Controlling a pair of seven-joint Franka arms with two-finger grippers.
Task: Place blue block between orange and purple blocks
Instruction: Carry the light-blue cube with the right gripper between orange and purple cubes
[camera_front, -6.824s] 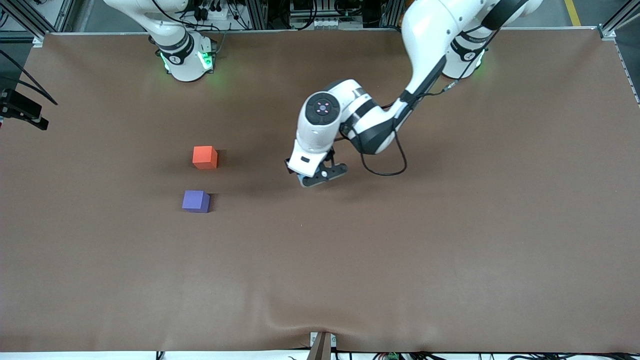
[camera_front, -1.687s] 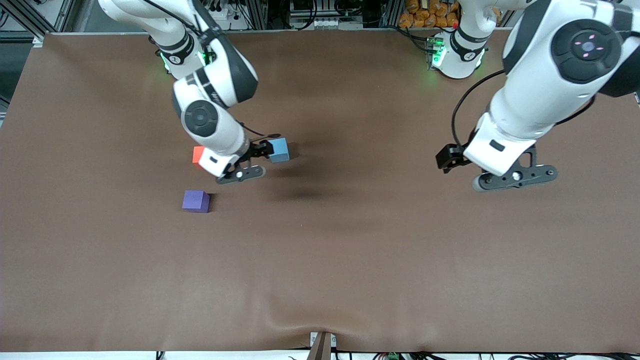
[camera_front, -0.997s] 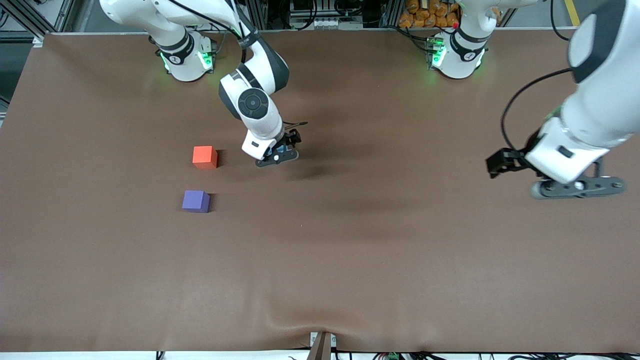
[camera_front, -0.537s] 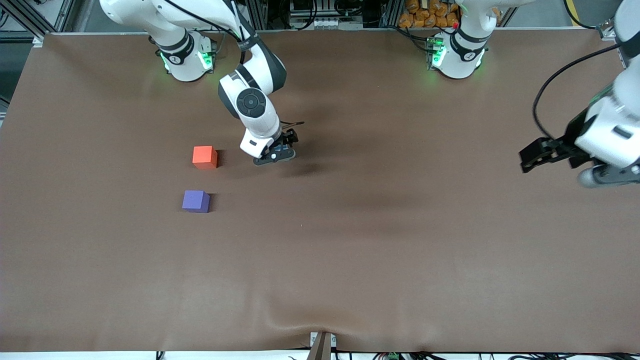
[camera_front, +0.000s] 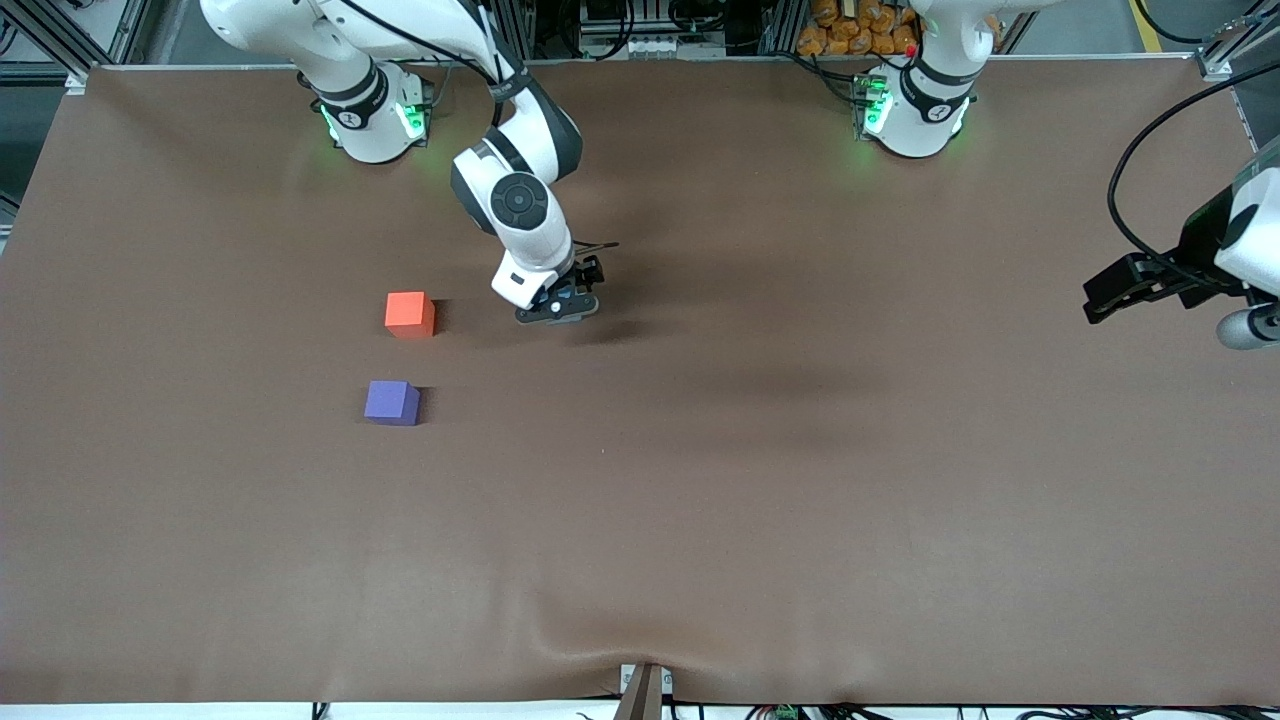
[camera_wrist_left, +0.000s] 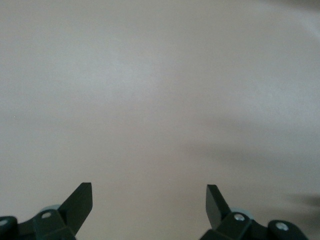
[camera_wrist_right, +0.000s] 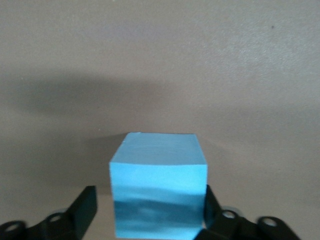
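Note:
The blue block (camera_wrist_right: 157, 185) rests on the brown table between the fingers of my right gripper (camera_wrist_right: 149, 194), which is open: one finger touches it and the other stands a little apart. In the front view my right gripper (camera_front: 558, 303) is low near the table's middle and hides the block. The orange block (camera_front: 409, 314) lies beside it toward the right arm's end. The purple block (camera_front: 391, 402) lies nearer the front camera than the orange one, with a gap between them. My left gripper (camera_front: 1250, 325) is open and empty at the left arm's end, and it shows over bare table in the left wrist view (camera_wrist_left: 149, 200).
The brown table cover (camera_front: 700, 500) has a ripple at its front edge near a small bracket (camera_front: 643, 690). The left arm's black cable (camera_front: 1130, 200) hangs by its wrist at the table's edge.
My left arm has swung away to its own end of the table. My right gripper came over the blue block, lowered around it, and has shifted slightly in the last half second.

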